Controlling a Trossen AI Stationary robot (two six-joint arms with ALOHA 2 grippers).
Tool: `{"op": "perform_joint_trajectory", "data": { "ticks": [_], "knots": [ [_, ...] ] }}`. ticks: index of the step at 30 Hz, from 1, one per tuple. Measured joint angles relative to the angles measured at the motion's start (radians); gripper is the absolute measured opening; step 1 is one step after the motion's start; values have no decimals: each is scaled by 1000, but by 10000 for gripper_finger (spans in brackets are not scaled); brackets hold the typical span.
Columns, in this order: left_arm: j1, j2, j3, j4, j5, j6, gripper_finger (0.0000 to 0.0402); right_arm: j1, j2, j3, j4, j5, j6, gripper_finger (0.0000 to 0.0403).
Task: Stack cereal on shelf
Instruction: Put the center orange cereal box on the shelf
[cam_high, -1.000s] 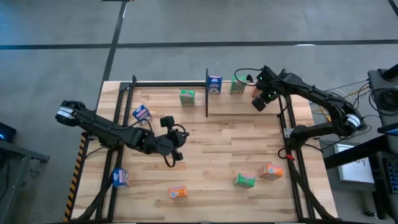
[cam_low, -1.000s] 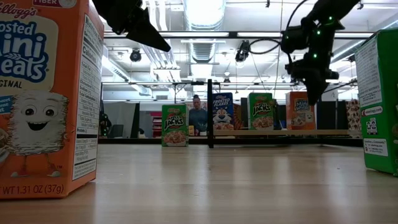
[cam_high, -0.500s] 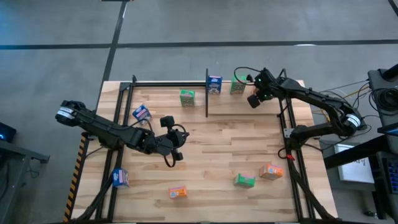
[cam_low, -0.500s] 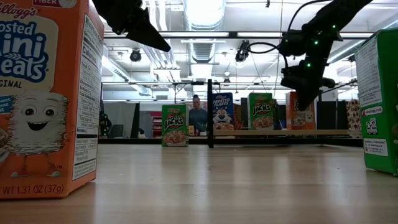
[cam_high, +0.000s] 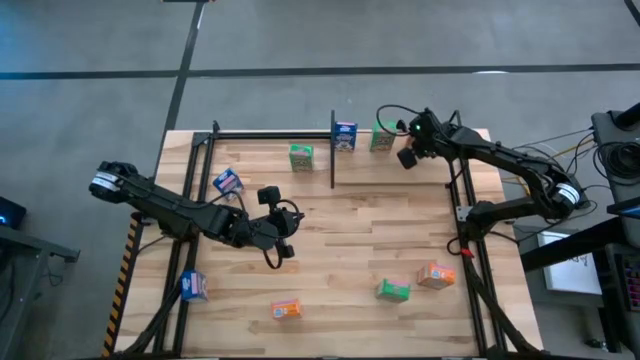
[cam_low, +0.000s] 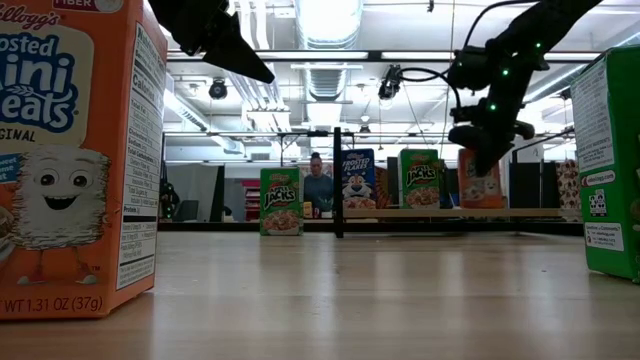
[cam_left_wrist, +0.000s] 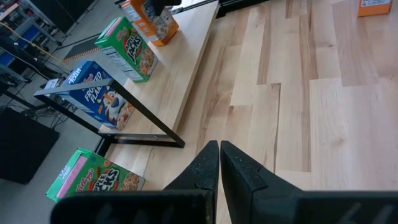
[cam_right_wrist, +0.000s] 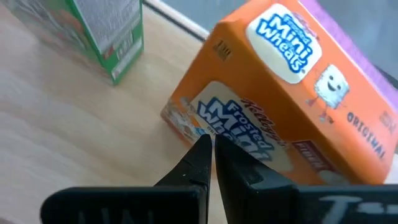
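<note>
The right gripper (cam_high: 407, 158), fingers pressed together, touches a tilted orange Mini-Wheats box (cam_right_wrist: 292, 99) on the shelf (cam_left_wrist: 180, 81) beside a green Apple Jacks box (cam_high: 381, 139), while the left gripper (cam_high: 277, 252) hangs closed over mid-table

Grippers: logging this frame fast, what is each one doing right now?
Left gripper: fingers shut, holding nothing, above the mid-table.
Right gripper: fingers shut, empty, at the orange cereal box on the shelf.

Both arms are dark, near-black jointed tubes. The left arm (cam_high: 170, 208), at the high view's left, has a pale silver ring at its shoulder; the right arm (cam_high: 500, 158), upper right, carries another near its base, a looping black cable and small green lights. Each wrist view shows two tapered black fingers (cam_left_wrist: 214, 171) pressed together.
</note>
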Motion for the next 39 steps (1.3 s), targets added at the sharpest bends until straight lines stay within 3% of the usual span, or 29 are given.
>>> {"op": "perform_joint_trajectory", "data": {
  "ticks": [15, 39],
  "knots": [
    [0, 0, 0, 0, 0, 0, 0, -1, 0, -23, -20, 46, -22, 12],
    [0, 0, 0, 0, 0, 0, 0, -2, 1, -59, 98, 54, -54, 12]
  ]
}}
